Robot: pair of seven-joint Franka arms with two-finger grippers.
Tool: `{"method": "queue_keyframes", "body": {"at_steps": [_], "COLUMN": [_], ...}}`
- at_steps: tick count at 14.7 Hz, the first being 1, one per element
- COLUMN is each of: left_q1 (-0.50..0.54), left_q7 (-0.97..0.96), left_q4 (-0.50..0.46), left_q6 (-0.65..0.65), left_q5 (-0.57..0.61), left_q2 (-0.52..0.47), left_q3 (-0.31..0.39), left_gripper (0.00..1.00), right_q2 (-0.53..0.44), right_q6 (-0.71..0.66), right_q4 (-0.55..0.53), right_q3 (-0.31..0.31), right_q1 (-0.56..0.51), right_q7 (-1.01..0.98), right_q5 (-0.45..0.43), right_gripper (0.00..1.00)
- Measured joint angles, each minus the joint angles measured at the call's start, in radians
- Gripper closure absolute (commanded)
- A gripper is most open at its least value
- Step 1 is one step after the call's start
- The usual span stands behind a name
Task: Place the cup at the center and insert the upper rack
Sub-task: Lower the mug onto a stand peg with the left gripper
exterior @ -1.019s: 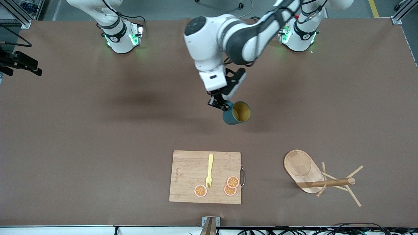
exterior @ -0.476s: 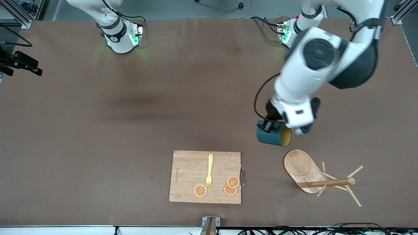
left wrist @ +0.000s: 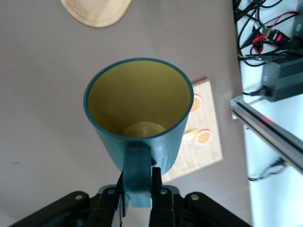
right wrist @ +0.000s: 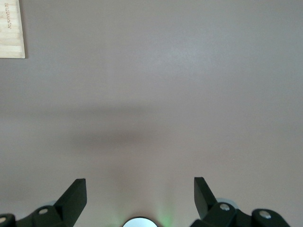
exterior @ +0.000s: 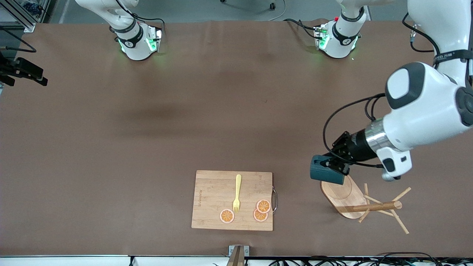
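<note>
My left gripper is shut on the handle of the dark teal cup and holds it on its side in the air, over the edge of the upper rack's oval base. The wooden rack stands upright near the front edge toward the left arm's end, its post and pegs rising above the table. In the left wrist view the cup shows its ochre inside, with its handle pinched in my left gripper; the rack base shows past it. My right gripper is open and empty over bare table.
A bamboo cutting board with a yellow fork and three orange slices lies near the front edge at the middle. It also shows in the left wrist view and its corner shows in the right wrist view.
My left arm has swung with the cup from over the table's middle toward the left arm's end, up over the rack's base. The cup now points its mouth toward the arm.
</note>
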Motion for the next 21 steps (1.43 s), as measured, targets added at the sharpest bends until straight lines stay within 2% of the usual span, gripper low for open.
{"method": "queue_keyframes", "body": {"at_steps": [5,10,16,21], "left_q1": [0.124,0.179,0.251,0.279], "left_q7": [0.188,0.372,0.519,0.561], "left_q4": [0.0,0.0,0.0,0.0], "left_q6": [0.013,0.022,0.029,0.029], "left_q5": [-0.211,-0.386,-0.483,-0.523], "left_q2": [0.047,0.104,0.163,0.196], "left_q3": [0.001,0.002,0.003,0.003], "left_gripper": [0.99,0.99,0.99,0.99], "right_q2": [0.0,0.0,0.0,0.0], "right_q6": [0.001,0.001,0.001,0.001], "right_q4": [0.003,0.006,0.007,0.007], "right_q3": [0.007,0.007,0.007,0.006], "right_q1": [0.001,0.001,0.001,0.001], "right_q7": [0.0,0.0,0.0,0.0], "right_q5": [0.0,0.0,0.0,0.0], "right_gripper": [0.0,0.0,0.0,0.0]}}
